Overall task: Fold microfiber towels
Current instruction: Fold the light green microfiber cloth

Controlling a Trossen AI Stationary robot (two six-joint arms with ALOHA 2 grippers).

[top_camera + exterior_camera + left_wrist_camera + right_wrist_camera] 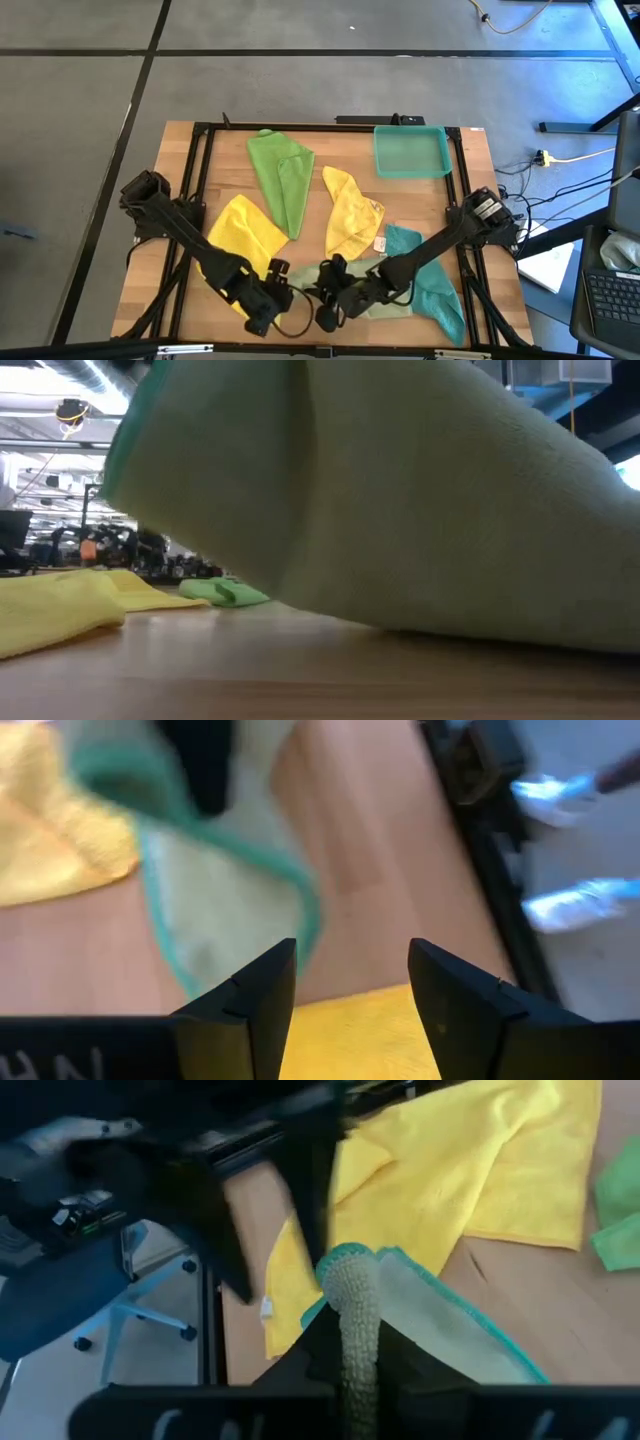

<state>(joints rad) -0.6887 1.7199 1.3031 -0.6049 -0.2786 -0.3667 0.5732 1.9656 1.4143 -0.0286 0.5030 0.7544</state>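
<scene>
I have both arms down at the six o'clock edge of the table (190, 200). The left gripper (275, 300) sits at about seven o'clock; on its wrist camera its two dark fingers (250, 1005) stand apart with bare wood and a strip of yellow cloth between them, holding nothing. Some white lettering shows on the gripper body at the corner of that view, but it is cut off and I cannot read it.

The right gripper (335, 300) is just beside it, near six o'clock. On its own wrist camera the jaws are pinched tight on a bunched fold of the pale olive-green towel (355, 1315), whose teal-stitched hem runs off across the wood. In the low view that towel fills most of the picture, draped up off the table.

The teal towel (435, 285) lies at about five o'clock, touching the pale one. One yellow towel (245, 230) lies at about eight o'clock, partly under the left arm. The second yellow towel (352, 212) is near the centre, and a small label shows at its right corner; I cannot read any writing on it. The bright green towel (282, 175) lies crumpled at about eleven o'clock. The teal tray (410, 152) sits at one o'clock, well apart from the grippers.
</scene>
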